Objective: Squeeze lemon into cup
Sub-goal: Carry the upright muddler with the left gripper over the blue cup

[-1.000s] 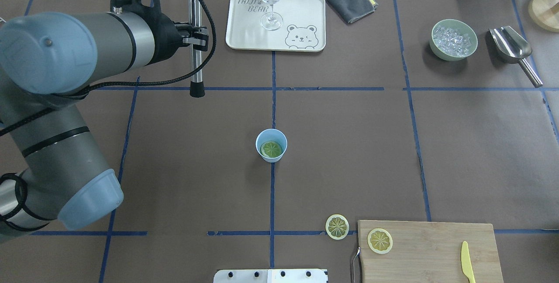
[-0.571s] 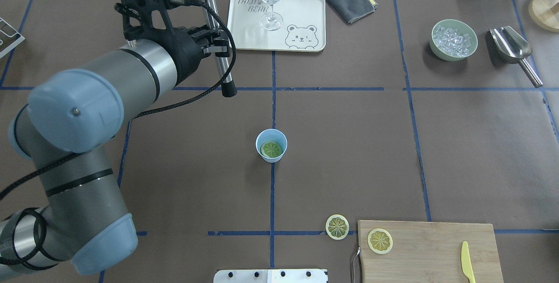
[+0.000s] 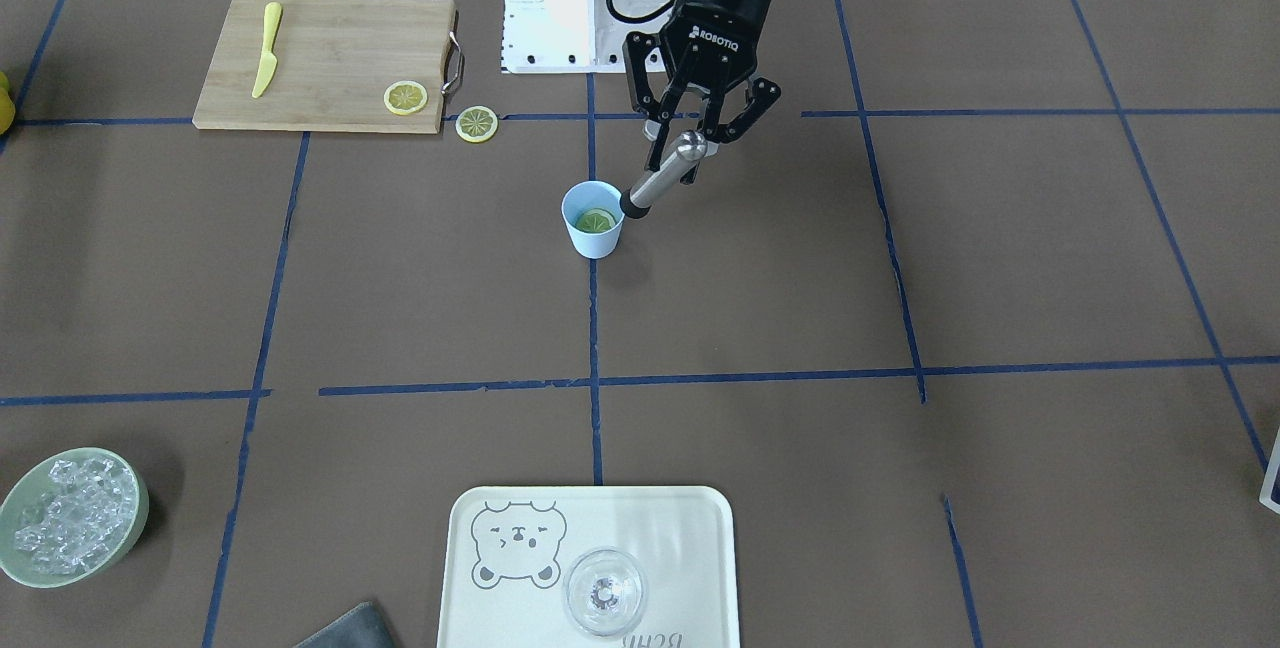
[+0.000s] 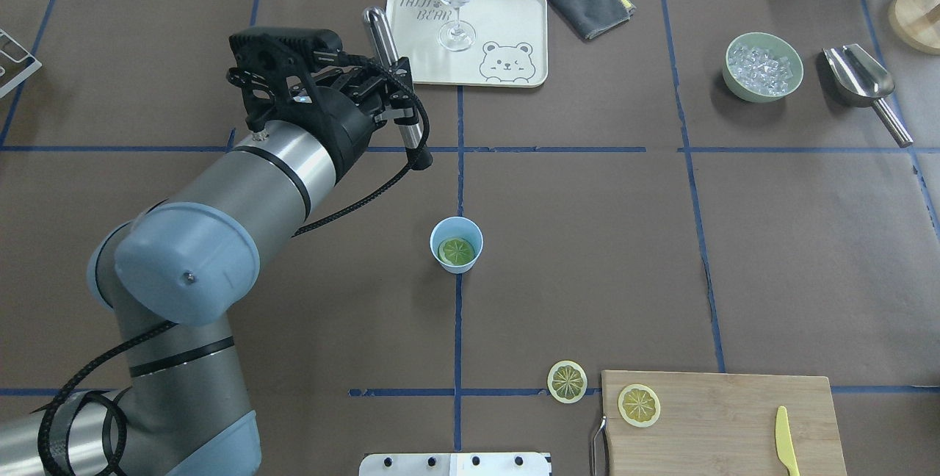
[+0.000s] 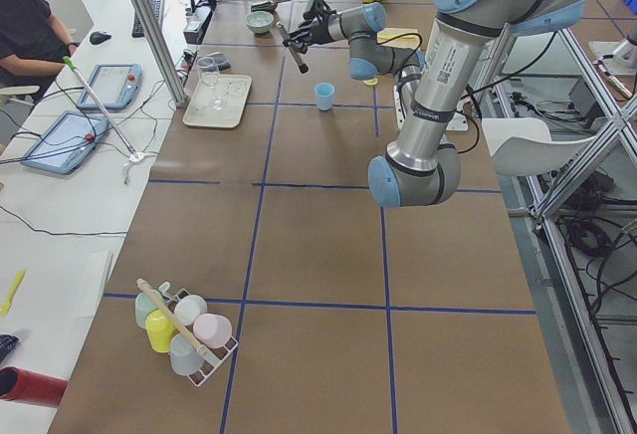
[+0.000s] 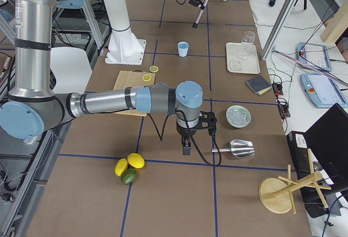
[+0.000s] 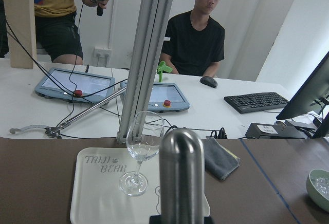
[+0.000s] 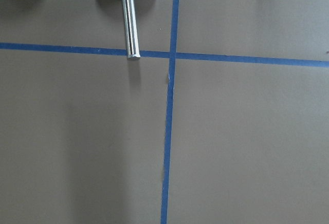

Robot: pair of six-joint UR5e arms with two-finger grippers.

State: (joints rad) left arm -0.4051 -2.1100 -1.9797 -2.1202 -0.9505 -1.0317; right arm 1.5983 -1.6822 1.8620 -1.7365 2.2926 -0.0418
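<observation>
Steel rod (image 3: 662,175) with a black tip, tilted, clamped between the fingers of the left gripper (image 3: 690,143) above the table. Light-blue cup (image 3: 595,242) stands near the tip, apart from it; one lemon slice (image 4: 456,250) lies flat inside. Right gripper (image 6: 186,147) hangs beside a metal scoop (image 6: 239,148); it is open and empty.

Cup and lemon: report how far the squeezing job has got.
Done: one lemon slice lies inside the cup. In hand: the left gripper, jaws shut on a metal pestle, holds it in the air, black tip not yet in the cup. Left: pressing the slice. A second slice lies on the table, a third slice on the cutting board.
</observation>
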